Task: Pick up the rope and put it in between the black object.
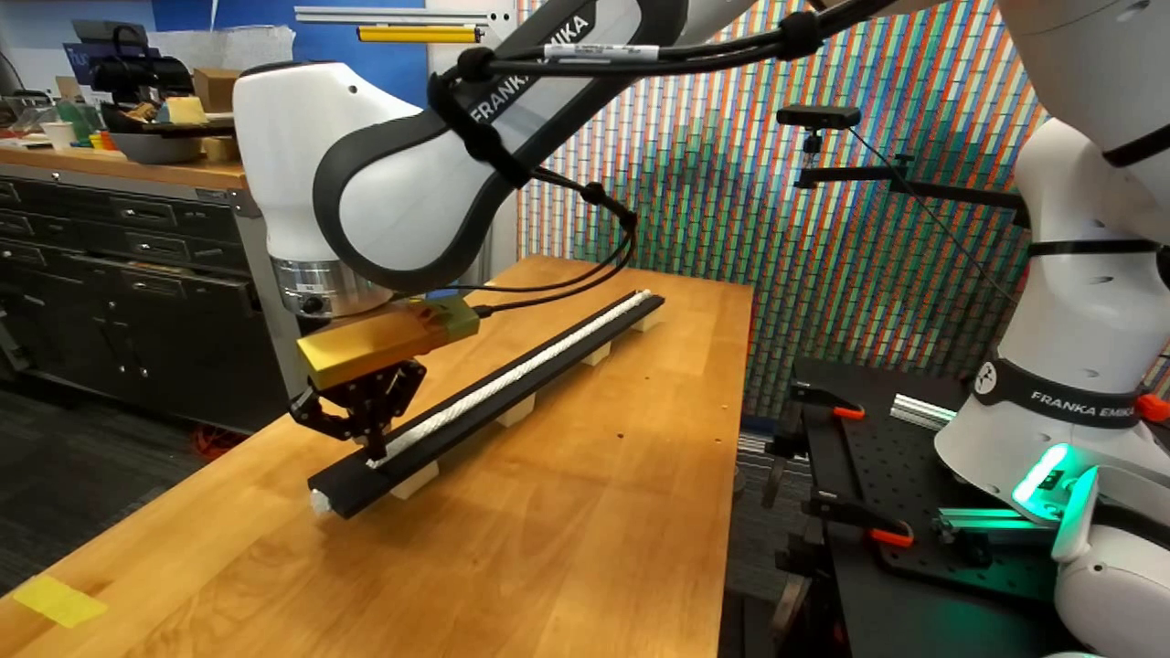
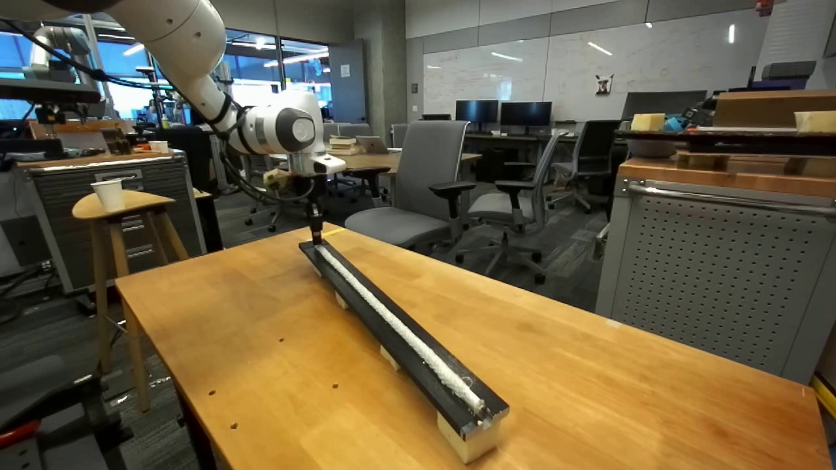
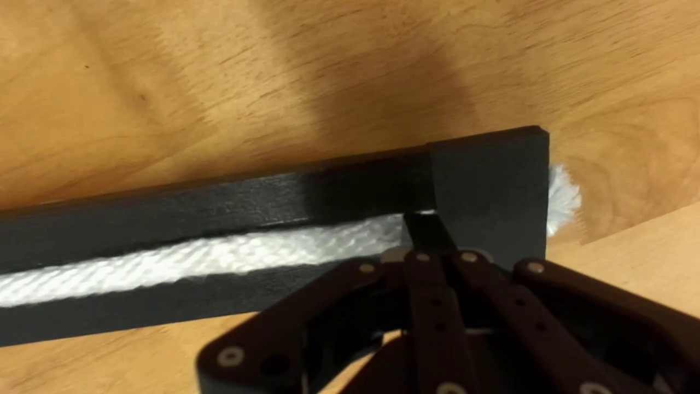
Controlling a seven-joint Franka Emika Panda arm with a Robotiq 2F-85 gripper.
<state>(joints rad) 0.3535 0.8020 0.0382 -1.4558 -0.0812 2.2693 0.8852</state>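
Pincer (image 3: 429,232), jaws together, stands at the rope (image 3: 246,254); both exterior views alone show blocks (image 2: 469,445) beneath the track (image 2: 385,333).

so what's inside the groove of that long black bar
A white braided rope lies lengthwise inside the long black bar. The shut black gripper hides part near one end; the flat black end section covers whatever lies beneath.
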